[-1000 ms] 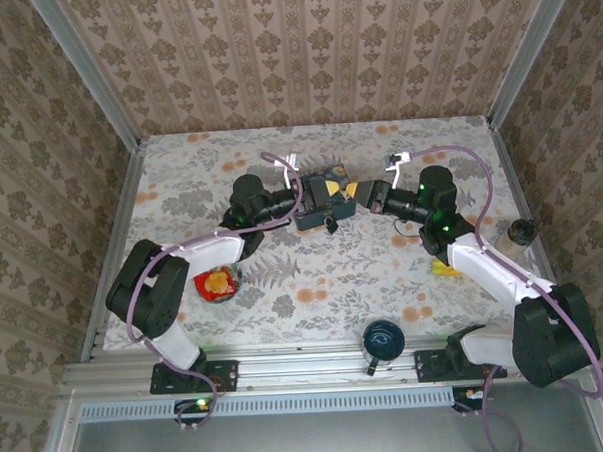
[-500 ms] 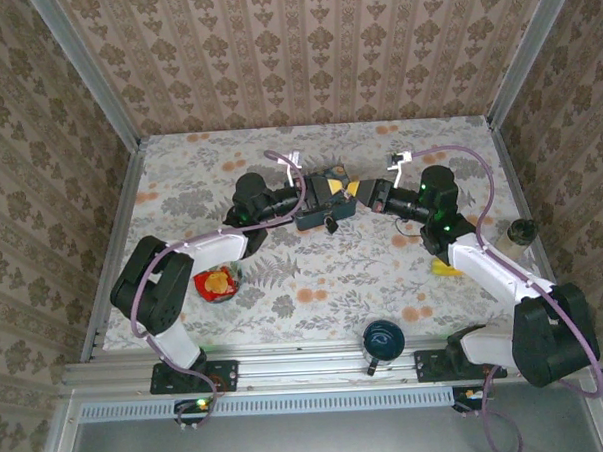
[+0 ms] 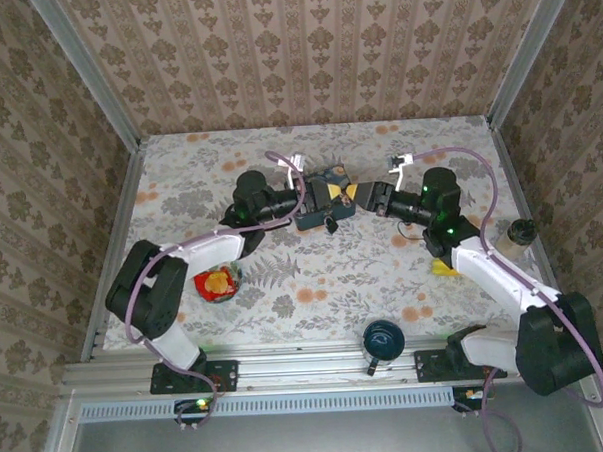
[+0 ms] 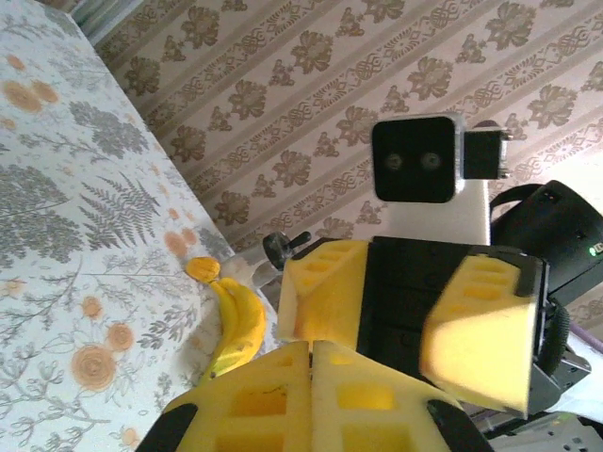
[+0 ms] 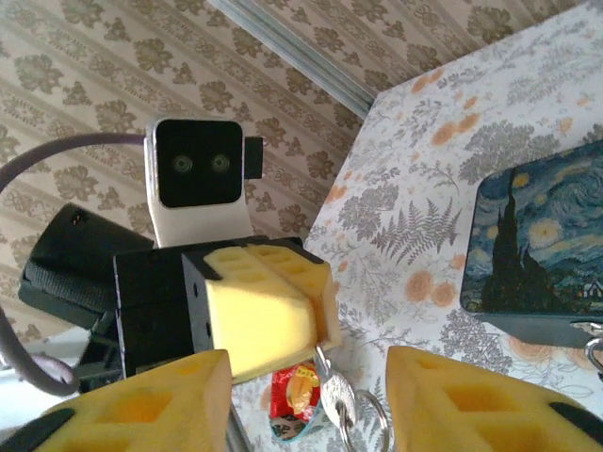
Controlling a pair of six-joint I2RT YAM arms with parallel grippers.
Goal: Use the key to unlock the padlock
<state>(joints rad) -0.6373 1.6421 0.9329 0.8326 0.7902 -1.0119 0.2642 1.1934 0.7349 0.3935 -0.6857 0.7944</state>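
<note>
My left gripper [image 3: 332, 195] is shut on the key [image 5: 332, 391]. It pinches the blade, so the head and its ring [image 5: 363, 414] hang free below the yellow fingers [image 5: 264, 301]. My right gripper [image 5: 309, 363] faces it tip to tip, open, with one finger on each side of the key and touching nothing. In the left wrist view my shut left gripper [image 4: 311, 347] meets the right gripper's spread fingers [image 4: 325, 292]. The small dark padlock [image 3: 330, 225] sits at the near side of the starry-night tin [image 3: 316, 210], just below both grippers.
A banana [image 3: 443, 268] and a bottle [image 3: 517, 235] lie by the right arm. A red snack packet [image 3: 216, 282] lies near the left arm. A dark mug [image 3: 384, 341] stands at the front edge. Papered walls close in three sides.
The right gripper's jaws have parted and let go of the key, while the left gripper's jaws have closed on it. Both arms stay almost where they were.
</note>
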